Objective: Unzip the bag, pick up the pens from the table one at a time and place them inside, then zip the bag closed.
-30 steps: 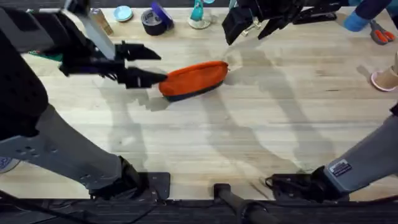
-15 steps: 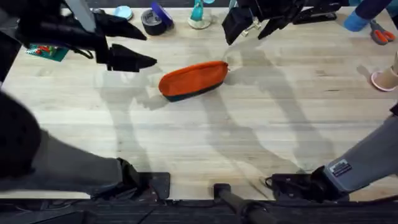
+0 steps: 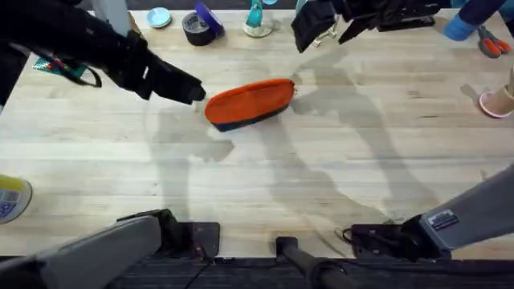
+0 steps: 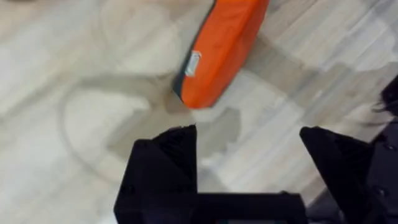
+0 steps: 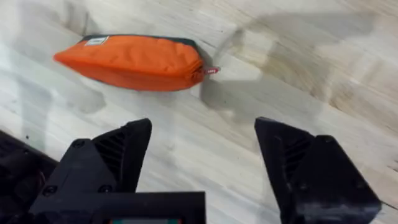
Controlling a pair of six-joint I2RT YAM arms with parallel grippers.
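Lying on the bench point(image 3: 337, 152), the bag point(image 3: 250, 101) rests alone, orange side up with its navy underside showing along the near edge and a small zipper pull point(image 5: 210, 71) sticking out at one end. Its zipper looks closed. The left pincer point(image 3: 189, 90) sits just beside the bag's left end, apart from it; its wrist view shows the jaws wide open and holding nothing. The right pincer point(image 3: 325, 28) hangs beyond the bag's right end, toward the bench's far edge, jaws also spread wide and empty. Farther past the bag, along that far edge, stand a roll of tape point(image 3: 197, 28) and a small round lid point(image 3: 159, 17).
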